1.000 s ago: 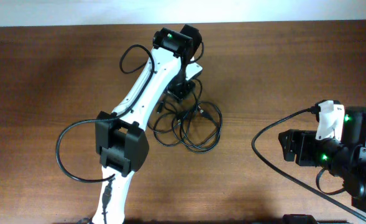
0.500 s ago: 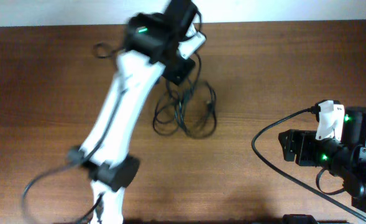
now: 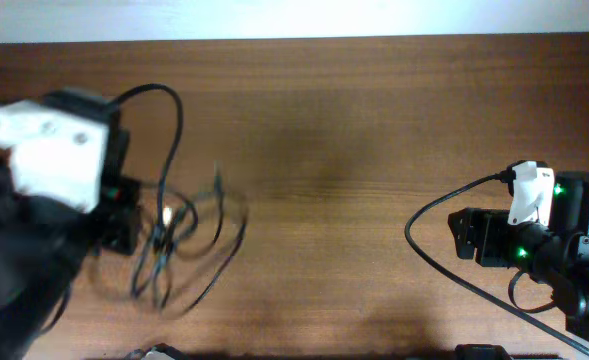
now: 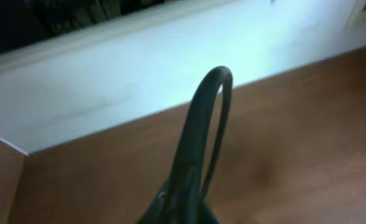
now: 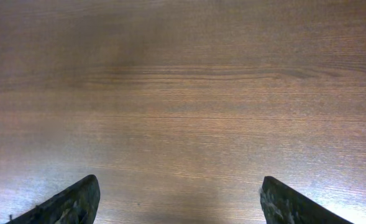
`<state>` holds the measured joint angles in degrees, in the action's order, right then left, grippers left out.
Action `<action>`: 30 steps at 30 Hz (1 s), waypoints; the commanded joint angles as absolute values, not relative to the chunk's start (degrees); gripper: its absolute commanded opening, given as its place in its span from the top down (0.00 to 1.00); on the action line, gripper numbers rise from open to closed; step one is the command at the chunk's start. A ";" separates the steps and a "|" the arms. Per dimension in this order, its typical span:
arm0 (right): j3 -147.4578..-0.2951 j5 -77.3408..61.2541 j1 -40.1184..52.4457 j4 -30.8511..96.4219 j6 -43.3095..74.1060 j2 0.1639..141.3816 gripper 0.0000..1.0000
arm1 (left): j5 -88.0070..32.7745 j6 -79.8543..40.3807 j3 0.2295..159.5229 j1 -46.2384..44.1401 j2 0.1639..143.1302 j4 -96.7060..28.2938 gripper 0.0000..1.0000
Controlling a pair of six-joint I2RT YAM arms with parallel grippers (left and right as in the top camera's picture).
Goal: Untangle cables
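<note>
Left wrist view: the left fingers (image 3: 121, 230) were pinching the cables (image 4: 201, 137), with one loop rising just ahead. The rest trailed rightward from that grip over the tabletop (image 3: 354, 150). Well apart, the right fingers (image 5: 77, 202) stood spread and empty.

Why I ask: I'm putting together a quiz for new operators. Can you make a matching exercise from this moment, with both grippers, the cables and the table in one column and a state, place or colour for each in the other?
Column one:
1. left gripper
2. right gripper
3. cables
4. table

Column two:
A. open, above bare wood
B. dark tangle of loops hanging above the left part of the table
C. brown, with wood grain
D. shut, with a loop of the cables sticking up from it

Pairs: 1-D, 2-A, 3-B, 4-C
</note>
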<state>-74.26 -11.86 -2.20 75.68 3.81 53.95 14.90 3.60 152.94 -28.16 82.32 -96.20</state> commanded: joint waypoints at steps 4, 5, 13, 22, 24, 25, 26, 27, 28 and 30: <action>-75.18 -15.44 -1.87 74.32 2.20 53.60 0.17 | 12.40 2.59 147.63 -28.08 96.60 -93.54 1.00; -75.18 -17.65 -1.87 73.63 0.93 53.63 0.17 | 12.45 2.61 147.63 -28.08 97.65 -93.43 1.00; -75.18 -22.85 -1.13 69.19 -0.27 55.31 0.17 | 8.60 2.61 147.63 -28.08 99.70 -87.88 1.00; -75.16 -24.75 18.28 68.10 -4.58 60.77 0.17 | 8.36 2.83 147.63 -28.08 99.79 -85.62 1.00; -75.07 -22.46 24.64 66.37 -6.90 63.83 0.17 | 8.64 2.81 147.63 -28.05 99.79 -85.58 1.00; -74.96 -20.18 26.96 65.45 -6.90 65.36 0.17 | 9.34 2.81 147.63 -28.08 99.79 -85.58 1.00; -74.78 -17.87 29.06 64.58 -6.92 66.92 0.17 | 10.26 2.81 147.63 -28.08 99.77 -85.58 1.00; -74.52 -14.44 31.38 63.55 -7.11 69.04 0.17 | 11.40 2.79 147.63 -28.08 99.77 -85.58 1.00; -74.30 -11.64 33.10 62.65 -7.07 70.94 0.17 | 12.40 2.76 147.63 -28.08 99.74 -85.58 1.00; -74.04 -6.59 36.47 59.83 -7.05 76.99 0.17 | 13.54 2.57 147.63 -28.05 99.72 -85.65 1.00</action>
<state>-74.24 -15.92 32.80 61.95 -5.98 71.22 10.61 3.38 146.63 -28.16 101.03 -86.04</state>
